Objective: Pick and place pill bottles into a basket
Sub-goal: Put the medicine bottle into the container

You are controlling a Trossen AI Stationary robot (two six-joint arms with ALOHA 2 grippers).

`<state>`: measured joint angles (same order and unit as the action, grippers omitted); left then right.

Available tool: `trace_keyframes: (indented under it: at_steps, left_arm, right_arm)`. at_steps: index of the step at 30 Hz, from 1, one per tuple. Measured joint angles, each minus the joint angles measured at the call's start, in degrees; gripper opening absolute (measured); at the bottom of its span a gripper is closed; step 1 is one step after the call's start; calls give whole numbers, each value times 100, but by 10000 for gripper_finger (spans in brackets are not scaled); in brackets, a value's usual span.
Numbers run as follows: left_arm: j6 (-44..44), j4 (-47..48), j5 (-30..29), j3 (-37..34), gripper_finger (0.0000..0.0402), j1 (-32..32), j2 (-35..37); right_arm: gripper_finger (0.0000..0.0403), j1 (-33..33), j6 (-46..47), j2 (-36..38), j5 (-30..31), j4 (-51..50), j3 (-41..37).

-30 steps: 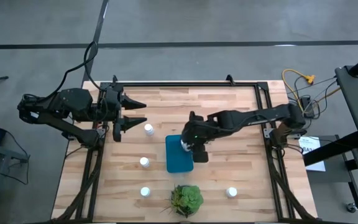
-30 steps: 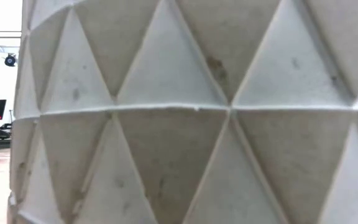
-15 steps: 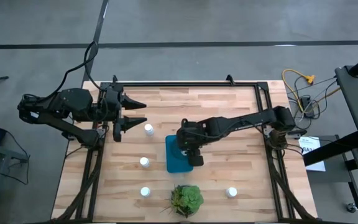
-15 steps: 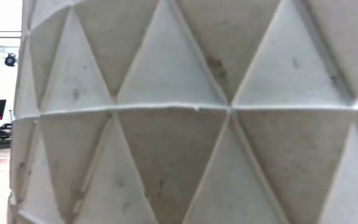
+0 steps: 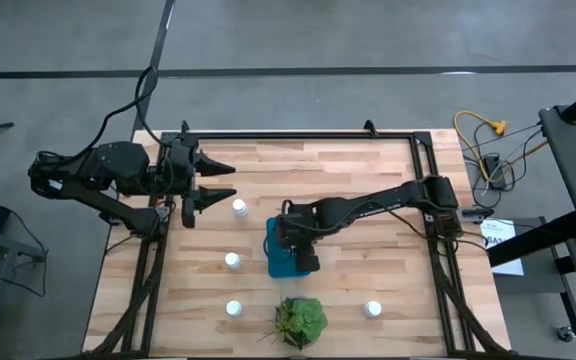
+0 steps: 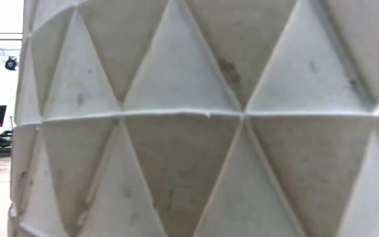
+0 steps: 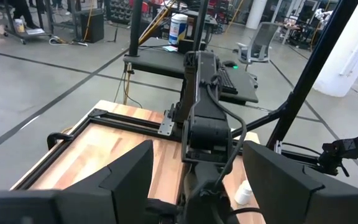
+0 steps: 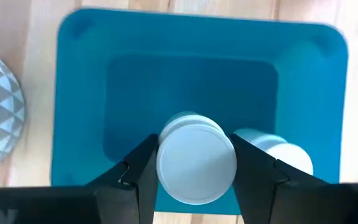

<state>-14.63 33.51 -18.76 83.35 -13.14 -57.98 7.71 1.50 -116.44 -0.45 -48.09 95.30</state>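
Jaws of my right gripper [image 8: 196,163] pinch a pill bottle [image 8: 196,158] above the basket [image 8: 79,112]; only the wrist view shows a second bottle [image 8: 272,152] beside them. Left gripper [image 5: 220,181] spread.

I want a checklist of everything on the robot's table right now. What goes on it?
Surface: wooden table inside a black frame.
Job's things: teal basket near the middle, one pill bottle already lying in it. Four loose bottles stand on the wood.
Clutter: green plant at the near edge; its patterned grey pot fills the low view.
Grippers: right gripper is over the basket, shut on a white bottle. Left gripper is open, waiting at the table's left edge.
Cables: yellow and black wires off the right side.
Surroundings: grey floor, desks and chairs beyond the table.
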Motion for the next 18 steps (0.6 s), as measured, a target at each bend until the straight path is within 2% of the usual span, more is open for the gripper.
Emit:
trace_keyframes:
  at_steps: [18]
  left_arm:
    - [0,-2,2,0,231,-1,0]
  right_arm:
    - [148,-77,0,17,-120,246,-371]
